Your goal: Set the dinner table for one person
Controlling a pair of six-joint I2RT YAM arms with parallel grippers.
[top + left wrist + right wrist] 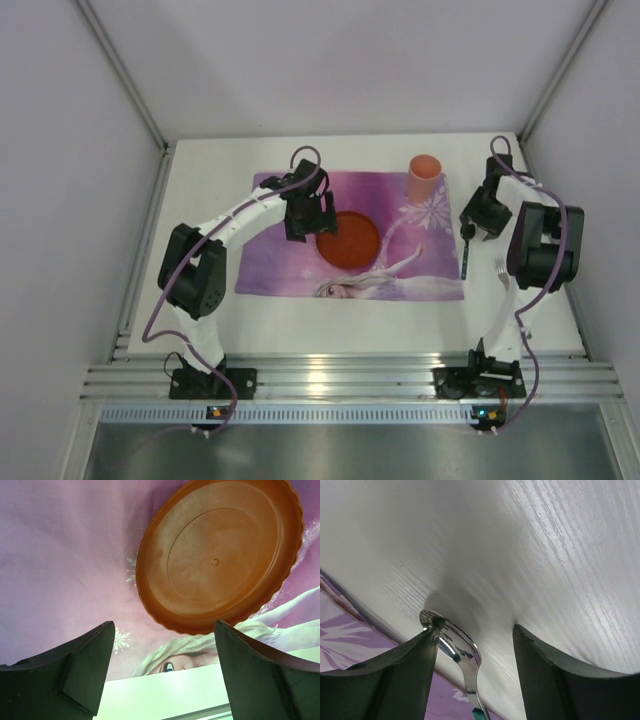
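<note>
The white dinner table [210, 300] holds a purple princess-print placemat [280, 260]. An orange plate [347, 238] lies on the middle of the mat and fills the upper left wrist view [220, 555]. An orange cup [424, 176] stands upright at the mat's far right corner. My left gripper [311, 230] hovers open and empty at the plate's left rim [165, 645]. My right gripper [470, 230] is open with its tips down at the table, just right of the mat [475, 635]. A metal spoon with a teal handle [457, 647] lies between its fingers, its bowl against the left finger [395, 680].
The spoon's handle runs toward me along the mat's right edge [465, 258]. A small pale utensil-like shape [500, 270] lies by the right arm. Grey walls enclose the table on three sides. An aluminium rail [350, 380] runs along the near edge.
</note>
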